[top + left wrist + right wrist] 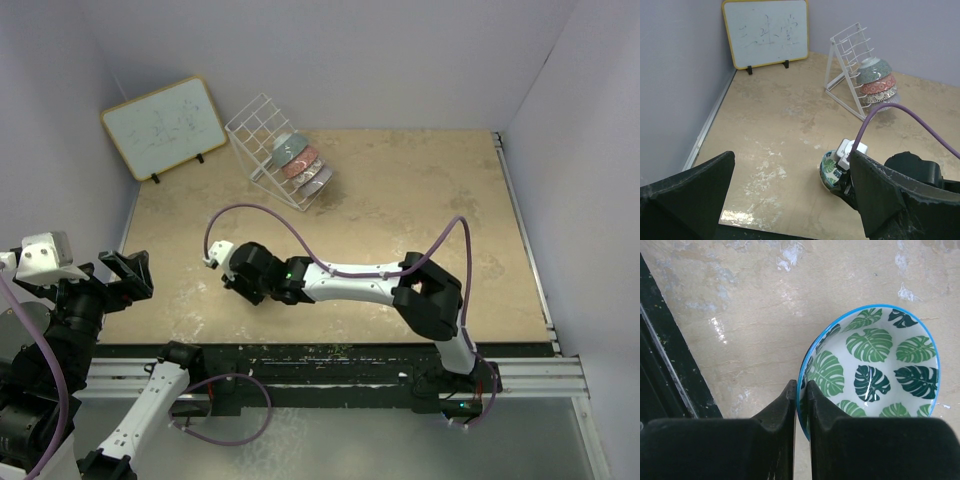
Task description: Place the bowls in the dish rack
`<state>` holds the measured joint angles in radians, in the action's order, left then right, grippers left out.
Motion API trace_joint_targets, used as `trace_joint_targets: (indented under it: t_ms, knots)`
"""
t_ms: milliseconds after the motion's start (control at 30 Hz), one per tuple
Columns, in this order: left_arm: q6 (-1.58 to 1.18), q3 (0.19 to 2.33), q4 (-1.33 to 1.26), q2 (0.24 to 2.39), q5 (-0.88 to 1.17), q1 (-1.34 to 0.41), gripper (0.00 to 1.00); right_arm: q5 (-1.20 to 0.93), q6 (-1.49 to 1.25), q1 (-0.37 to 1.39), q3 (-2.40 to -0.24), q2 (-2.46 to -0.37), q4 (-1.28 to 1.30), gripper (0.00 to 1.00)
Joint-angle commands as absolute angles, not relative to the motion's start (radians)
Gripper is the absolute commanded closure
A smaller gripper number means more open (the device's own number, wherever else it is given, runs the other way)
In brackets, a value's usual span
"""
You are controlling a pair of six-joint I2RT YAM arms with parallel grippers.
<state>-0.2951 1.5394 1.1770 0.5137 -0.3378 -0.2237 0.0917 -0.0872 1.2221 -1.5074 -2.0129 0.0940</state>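
Note:
My right gripper (238, 281) is shut on the rim of a green leaf bowl (875, 365), one finger inside and one outside (801, 390). The bowl is tilted on edge, low at the table's front left, and also shows in the left wrist view (830, 167). I cannot tell whether it touches the table. The white wire dish rack (262, 125) stands at the back and holds four bowls: grey-green (290, 148), pink (301, 165), white-patterned and pale purple (316, 181). My left gripper (125, 275) is open and empty at the left edge, left of the held bowl (790, 200).
A yellow-framed whiteboard (163, 125) leans on the back left wall beside the rack (847, 50). A purple cable (250, 212) loops over the right wrist. A black rail (330, 355) runs along the near edge. Walls enclose the left, back and right.

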Motion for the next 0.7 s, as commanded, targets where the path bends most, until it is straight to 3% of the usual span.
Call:
trace_joint_targets:
  t_ms: [0,333,433,667]
  knots:
    - [-0.294,1.534,1.152,0.514,-0.348,-0.224,0.01,0.102,-0.126,1.222,-1.522,-1.908,0.06,0.99]
    - [-0.295,1.534,1.154,0.508,-0.352,-0.226,0.01,0.035,-0.189,1.191,-1.511,-1.778,0.009,1.0]
    - [-0.295,1.536,1.152,0.508,-0.353,-0.227,0.01,-0.096,-0.254,1.117,-1.504,-1.746,-0.032,1.0]
    - [-0.295,1.554,1.153,0.511,-0.353,-0.228,0.01,-0.541,-0.602,0.848,-1.412,-1.689,-0.449,1.0]
